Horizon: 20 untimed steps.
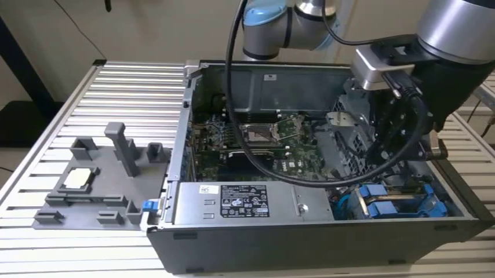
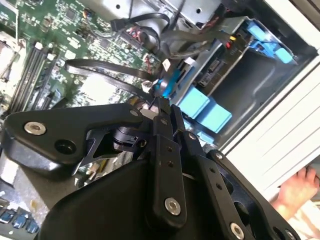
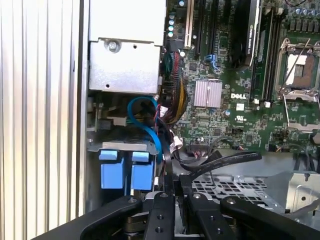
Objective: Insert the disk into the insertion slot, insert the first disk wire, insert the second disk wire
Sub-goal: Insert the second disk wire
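Note:
My gripper point(image 2: 161, 104) reaches down into the open computer case, at the exterior view's right. In both wrist views its fingers point(image 3: 161, 200) stand together on a black disk wire point(image 3: 149, 131), which loops up from beside the motherboard. The disk's bright blue carrier bracket point(image 1: 395, 206) shows in the insertion slot point(image 3: 225, 189), the grey bay with the mesh wall. Two blue tabs point(image 2: 202, 111) lie just beyond my fingertips. Black flat cables point(image 2: 100, 70) run past the fingers.
The grey power-supply box point(image 1: 240, 202) fills the case's front. The green motherboard point(image 3: 235, 115) and its processor socket point(image 1: 259, 134) lie behind it. A grey fixture point(image 1: 93, 185) stands on the slatted table at the exterior view's left. A person's hand point(image 2: 295, 192) is outside the case wall.

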Each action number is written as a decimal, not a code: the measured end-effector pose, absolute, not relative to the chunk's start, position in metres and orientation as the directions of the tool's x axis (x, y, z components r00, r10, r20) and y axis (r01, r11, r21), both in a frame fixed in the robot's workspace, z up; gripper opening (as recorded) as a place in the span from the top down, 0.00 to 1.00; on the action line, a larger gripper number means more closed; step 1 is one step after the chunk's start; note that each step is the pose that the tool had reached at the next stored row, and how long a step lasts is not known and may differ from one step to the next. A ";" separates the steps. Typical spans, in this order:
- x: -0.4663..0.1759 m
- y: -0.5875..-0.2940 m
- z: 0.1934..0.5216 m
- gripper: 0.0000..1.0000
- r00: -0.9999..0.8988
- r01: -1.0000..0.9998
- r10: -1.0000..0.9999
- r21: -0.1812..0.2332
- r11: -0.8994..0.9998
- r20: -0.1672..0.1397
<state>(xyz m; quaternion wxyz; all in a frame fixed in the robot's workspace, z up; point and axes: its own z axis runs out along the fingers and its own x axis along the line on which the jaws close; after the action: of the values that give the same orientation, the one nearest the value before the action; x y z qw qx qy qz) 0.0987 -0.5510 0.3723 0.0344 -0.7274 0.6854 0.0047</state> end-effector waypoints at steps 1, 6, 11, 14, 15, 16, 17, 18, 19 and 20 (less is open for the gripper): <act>0.101 -0.553 0.372 0.84 0.060 -0.997 -0.997 -0.044 -0.058 -0.054; 0.120 -0.562 0.370 0.84 0.060 -0.997 -0.997 -0.043 -0.058 -0.054; 0.135 -0.568 0.366 0.84 0.060 -0.997 -0.997 -0.043 -0.058 -0.054; 0.137 -0.570 0.363 0.84 0.055 -0.998 -0.997 -0.043 -0.053 -0.054; 0.138 -0.570 0.362 0.84 0.052 -0.998 -0.997 -0.043 -0.050 -0.054; 0.138 -0.570 0.361 0.84 0.049 -0.998 -0.997 -0.043 -0.046 -0.054; 0.139 -0.570 0.360 0.84 0.044 -0.998 -0.998 -0.043 -0.042 -0.054; 0.139 -0.571 0.359 0.84 0.038 -0.998 -0.998 -0.043 -0.036 -0.054; 0.139 -0.571 0.358 0.84 0.032 -0.999 -0.998 -0.043 -0.029 -0.054; 0.139 -0.571 0.357 0.84 0.026 -0.999 -0.998 -0.043 -0.023 -0.054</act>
<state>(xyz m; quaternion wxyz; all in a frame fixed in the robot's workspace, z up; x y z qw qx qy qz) 0.1391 -0.5708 0.3575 0.0342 -0.7153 0.6980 0.0043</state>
